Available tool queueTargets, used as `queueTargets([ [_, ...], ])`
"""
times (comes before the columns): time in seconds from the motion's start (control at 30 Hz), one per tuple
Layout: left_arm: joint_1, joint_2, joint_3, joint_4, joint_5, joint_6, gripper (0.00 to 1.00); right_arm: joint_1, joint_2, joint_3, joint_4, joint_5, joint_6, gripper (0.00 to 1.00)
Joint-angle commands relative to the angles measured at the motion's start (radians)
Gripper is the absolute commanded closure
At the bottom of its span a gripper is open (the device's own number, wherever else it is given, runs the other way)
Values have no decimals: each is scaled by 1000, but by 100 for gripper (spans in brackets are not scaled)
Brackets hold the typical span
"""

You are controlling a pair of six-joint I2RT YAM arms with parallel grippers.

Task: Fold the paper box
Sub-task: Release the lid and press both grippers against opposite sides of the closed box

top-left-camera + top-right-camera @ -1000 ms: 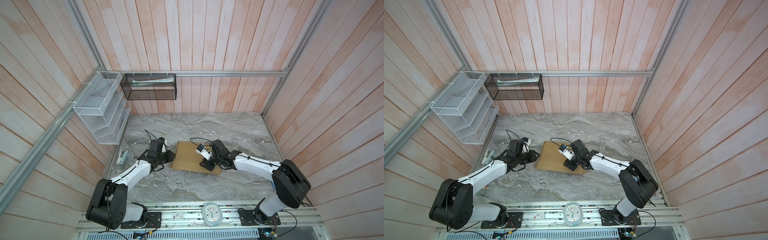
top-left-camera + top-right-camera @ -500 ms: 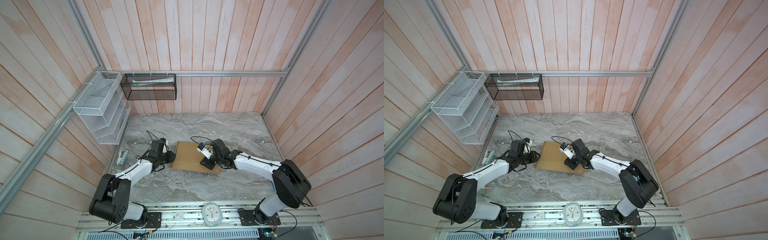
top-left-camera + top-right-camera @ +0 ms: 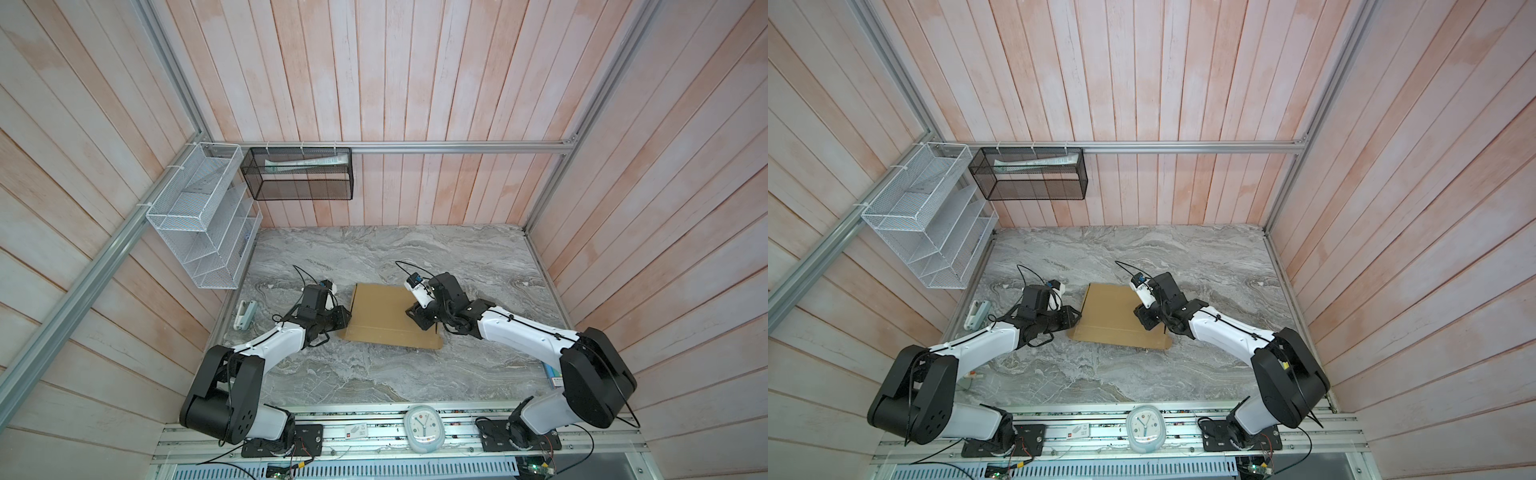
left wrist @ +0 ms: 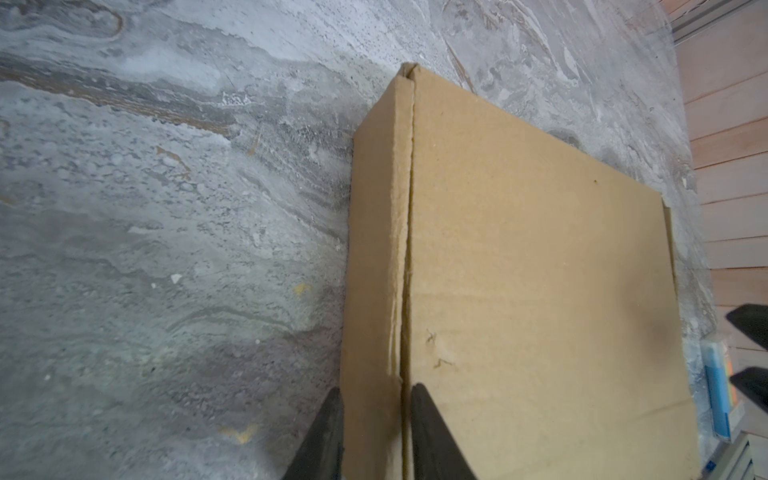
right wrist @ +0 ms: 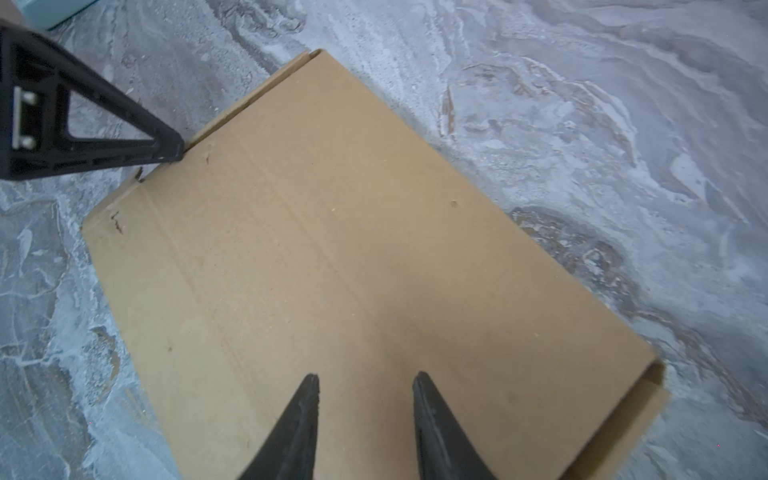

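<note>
Paper box (image 3: 386, 316), left tool (image 4: 376, 392) straddling edge (right tool (image 5: 365, 378) above)

Setting is reading as a robotics lab test cell. Aluminium frame (image 3: 457, 146) is enclosing plank walls (image 3: 415, 83). Two arms (image 3: 519, 336) are sitting bolted to a slotted rail (image 3: 374, 432) along the marble-patterned bench (image 3: 374, 374). Exposed wiring (image 3: 291, 455) is trailing below, and wire baskets (image 3: 199, 216) are hanging off the frame.

The left arm (image 3: 272, 340) and right arm (image 3: 519, 332) have white forearm shells, black joints and bulky black shoulder housings. Thin black cables (image 3: 298, 272) loop behind each wrist. The right gripper (image 5: 365, 376) and left gripper (image 4: 376, 388) have black pointed fingers (image 5: 116, 151), framed as open triangles.
</note>
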Motion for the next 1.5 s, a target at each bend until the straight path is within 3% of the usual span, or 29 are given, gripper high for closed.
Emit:
queueTargets([
  [0.0,4,19,-26,12,7,13,69,-10,-45,-20,-31,61,90,61],
  [0.17,4,9,-33,12,8,15,70,-20,-96,-45,-96,125,181,60],
  [0.53,4,3,-35,27,17,0,71,-130,-210,-195,-88,61,372,52],
  [1.03,-9,-15,-52,50,25,-29,71,-187,-57,-190,54,-117,366,53],
  [1.47,-78,5,-43,63,8,-49,72,-185,8,-175,118,-163,384,66],
])
